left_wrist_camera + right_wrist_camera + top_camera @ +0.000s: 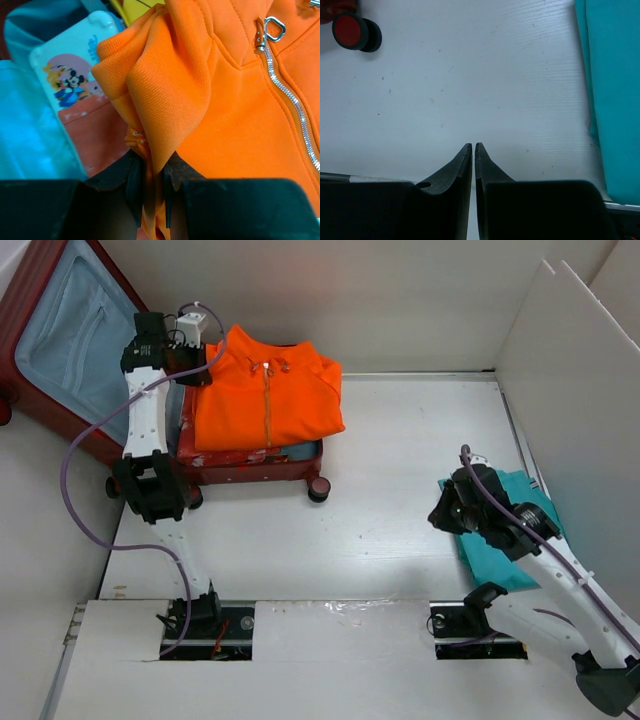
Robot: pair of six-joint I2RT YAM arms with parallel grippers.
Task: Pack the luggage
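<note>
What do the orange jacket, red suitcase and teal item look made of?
Orange zip-up jacket: soft matte knit fabric with a visible weave and a metal-looking zipper.
Dark red hard-shell suitcase: likely rigid plastic, as its walls hold their shape; light blue fabric lining.
Teal folded cloth: probably a smooth, thin textile.

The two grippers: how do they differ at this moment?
The left gripper is shut on a fold of the orange jacket, at the luggage. The right gripper is shut on nothing, over the table beside a teal cloth. Both have black fingers.
</note>
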